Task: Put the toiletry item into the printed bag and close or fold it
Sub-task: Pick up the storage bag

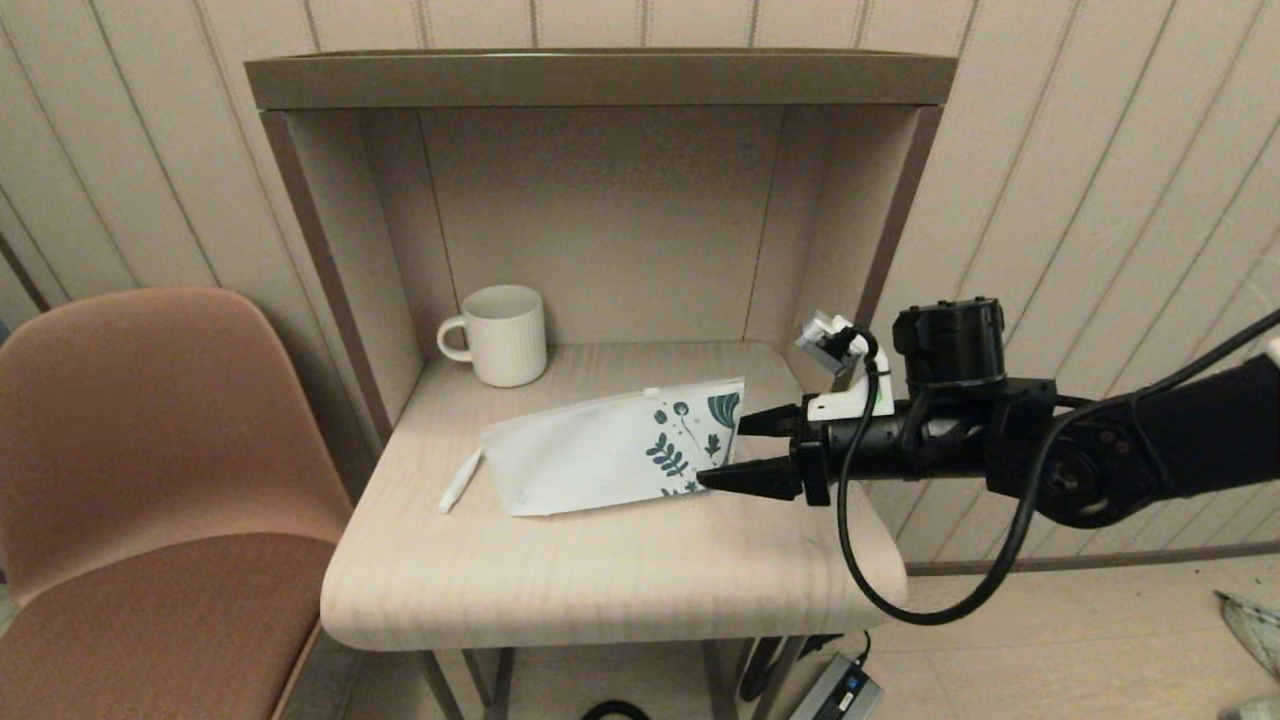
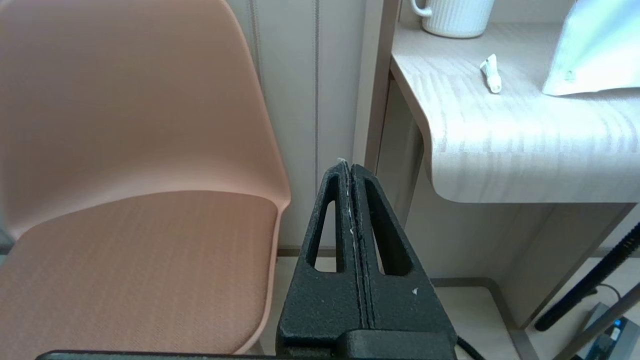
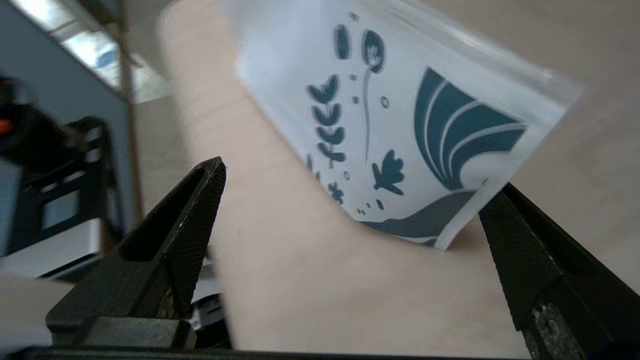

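Two arms belong to this rig, and only the right one is working over the worktop (image 1: 600,590). The right gripper (image 1: 742,452) is reaching in from the right side, its jaws spread wide and lying on either side of the printed end of the printed bag (image 1: 620,447), not yet closing on it; the right wrist view is showing the leaf-patterned corner sitting between the two open tips. The bag is lying flat near the middle of the worktop. The toiletry item (image 1: 460,481) is lying just beside the bag's plain end, apart from it, toward the robot's left. A ribbed white mug (image 1: 503,335) is standing farther back. The left gripper (image 2: 350,172) is hanging low beside the chair (image 2: 135,150), its jaws pressed together on nothing.
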Motion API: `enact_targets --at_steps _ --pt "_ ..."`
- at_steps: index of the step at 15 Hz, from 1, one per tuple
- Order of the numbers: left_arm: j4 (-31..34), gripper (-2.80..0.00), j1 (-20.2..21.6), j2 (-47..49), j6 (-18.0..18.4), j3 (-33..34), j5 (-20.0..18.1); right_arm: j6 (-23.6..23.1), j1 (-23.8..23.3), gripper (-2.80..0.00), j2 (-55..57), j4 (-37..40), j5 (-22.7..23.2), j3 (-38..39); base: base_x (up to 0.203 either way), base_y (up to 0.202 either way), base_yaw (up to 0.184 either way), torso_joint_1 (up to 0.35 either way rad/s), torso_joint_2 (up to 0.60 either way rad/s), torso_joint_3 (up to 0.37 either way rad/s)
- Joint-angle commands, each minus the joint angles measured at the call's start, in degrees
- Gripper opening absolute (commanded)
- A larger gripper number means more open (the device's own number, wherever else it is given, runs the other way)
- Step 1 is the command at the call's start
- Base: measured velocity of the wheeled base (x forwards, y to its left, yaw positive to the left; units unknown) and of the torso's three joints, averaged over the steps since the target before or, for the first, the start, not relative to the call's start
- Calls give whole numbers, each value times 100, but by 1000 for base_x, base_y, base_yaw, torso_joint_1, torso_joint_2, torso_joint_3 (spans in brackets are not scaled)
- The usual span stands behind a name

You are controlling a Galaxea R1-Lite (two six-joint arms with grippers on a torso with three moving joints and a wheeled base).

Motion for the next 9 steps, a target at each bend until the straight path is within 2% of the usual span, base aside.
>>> enact_targets --at_steps 1,4,9 --pt "-7 -280 -4 0 -6 0 1 -18 -16 0 -109 -18 141 53 0 0 0 0 0 0" --pt "2 -280 -4 0 2 0 1 -36 -8 0 -22 -25 129 -50 0 0 0 0 0 0" --pt "-7 -280 -4 0 2 0 1 -36 1 0 593 -18 141 -645 0 0 0 0 0 0"
